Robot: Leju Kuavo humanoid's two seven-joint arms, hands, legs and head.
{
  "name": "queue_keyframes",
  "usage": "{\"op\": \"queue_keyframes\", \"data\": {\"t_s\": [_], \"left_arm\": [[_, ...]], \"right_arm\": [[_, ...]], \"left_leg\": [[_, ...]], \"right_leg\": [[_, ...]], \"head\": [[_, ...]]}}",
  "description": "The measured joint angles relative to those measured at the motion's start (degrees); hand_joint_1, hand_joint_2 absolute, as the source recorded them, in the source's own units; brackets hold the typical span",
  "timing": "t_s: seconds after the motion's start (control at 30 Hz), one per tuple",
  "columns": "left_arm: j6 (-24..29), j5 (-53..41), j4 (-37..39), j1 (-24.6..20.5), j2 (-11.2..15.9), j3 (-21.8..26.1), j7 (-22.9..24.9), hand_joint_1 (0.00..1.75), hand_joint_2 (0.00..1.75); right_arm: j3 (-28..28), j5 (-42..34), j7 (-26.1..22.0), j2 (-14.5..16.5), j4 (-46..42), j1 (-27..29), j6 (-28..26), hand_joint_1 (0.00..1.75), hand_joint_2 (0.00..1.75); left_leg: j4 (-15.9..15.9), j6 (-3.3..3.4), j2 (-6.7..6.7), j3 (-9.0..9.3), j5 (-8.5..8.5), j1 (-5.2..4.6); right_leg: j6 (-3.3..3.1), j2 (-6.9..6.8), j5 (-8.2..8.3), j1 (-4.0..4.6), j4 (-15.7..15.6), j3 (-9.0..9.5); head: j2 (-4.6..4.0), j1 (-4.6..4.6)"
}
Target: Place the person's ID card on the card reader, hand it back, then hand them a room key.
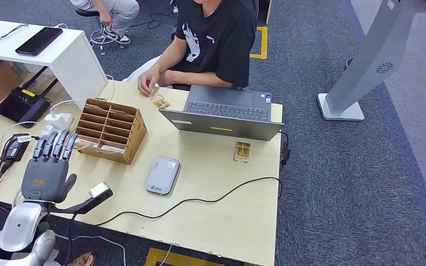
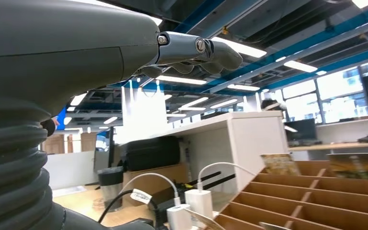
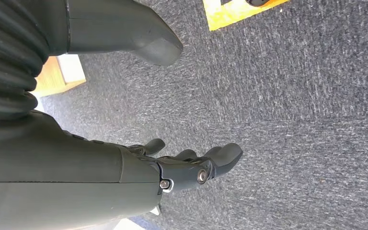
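My left hand point(image 1: 49, 166) hovers open, fingers straight and together, just left of the cardboard compartment box point(image 1: 111, 130), which holds room key cards point(image 2: 357, 165). In the left wrist view the same hand point(image 2: 191, 52) holds nothing. The grey card reader point(image 1: 162, 175) lies flat mid-table with nothing on it. A card point(image 1: 160, 102) lies on the table by the person's hand point(image 1: 147, 83) at the far edge. Another card point(image 1: 242, 152) lies below the laptop. My right hand point(image 3: 191, 167) hangs over the carpet, fingers loosely curved and holding nothing.
An open grey laptop point(image 1: 224, 113) stands at the far right of the table point(image 1: 227, 221). A black cable point(image 1: 199, 199) runs across the near part. Chargers and a power strip point(image 1: 55, 119) lie at the left. A white desk point(image 1: 44, 52) stands behind them.
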Motion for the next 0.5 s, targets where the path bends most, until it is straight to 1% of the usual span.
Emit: {"op": "queue_keyframes", "data": {"t_s": [0.07,0.13,0.27,0.33,0.4,0.5], "left_arm": [[-1.0,-0.2,2.0,-1.6,0.4,1.0,0.1,0.00,1.75],[-1.4,-1.5,5.1,-4.4,0.9,1.6,0.6,0.00,1.75],[-1.1,-3.8,14.8,-13.7,1.5,1.8,0.1,0.00,1.75],[-1.1,-4.5,18.7,-17.1,1.2,1.8,0.0,0.00,1.75],[-1.1,-4.8,21.6,-19.3,0.7,1.8,0.1,0.00,1.75],[-1.1,-5.0,24.4,-21.1,0.0,1.8,0.2,0.00,1.75]], "right_arm": [[0.0,0.5,0.3,0.0,0.0,0.0,0.0,0.00,1.75],[0.0,1.5,0.6,0.0,0.0,0.0,0.3,0.00,1.75],[0.0,3.3,0.7,-0.1,0.0,-0.4,1.2,0.00,1.75],[0.0,3.6,0.7,-0.1,0.0,-0.6,1.4,0.00,1.75],[0.0,3.7,0.7,-0.1,0.0,-0.6,1.4,0.00,1.75],[0.0,3.8,0.7,-0.1,0.0,-0.6,1.4,0.00,1.75]], "left_leg": [[0.0,0.00,0.00,0.00,0.00,0.00],[0.0,0.03,-0.05,-0.02,0.06,0.00],[0.0,0.04,-0.27,-0.12,0.20,0.00],[0.0,0.02,-0.24,-0.11,0.23,-0.01],[0.0,0.02,-0.18,-0.11,0.24,-0.01],[0.0,0.02,-0.12,-0.13,0.24,-0.02]], "right_leg": [[-0.01,0.00,0.01,0.00,0.0,-0.01],[-0.01,-0.05,0.02,0.00,0.0,-0.09],[0.03,-0.26,0.11,-0.01,0.0,-0.04],[0.05,-0.21,0.16,-0.01,0.0,-0.07],[0.05,-0.15,0.19,-0.02,0.0,-0.09],[0.06,-0.09,0.21,-0.02,0.0,-0.12]], "head": [[0.00,0.00],[-0.01,0.01],[-0.01,0.02],[-0.01,0.03],[-0.01,0.05],[-0.01,0.07]]}}
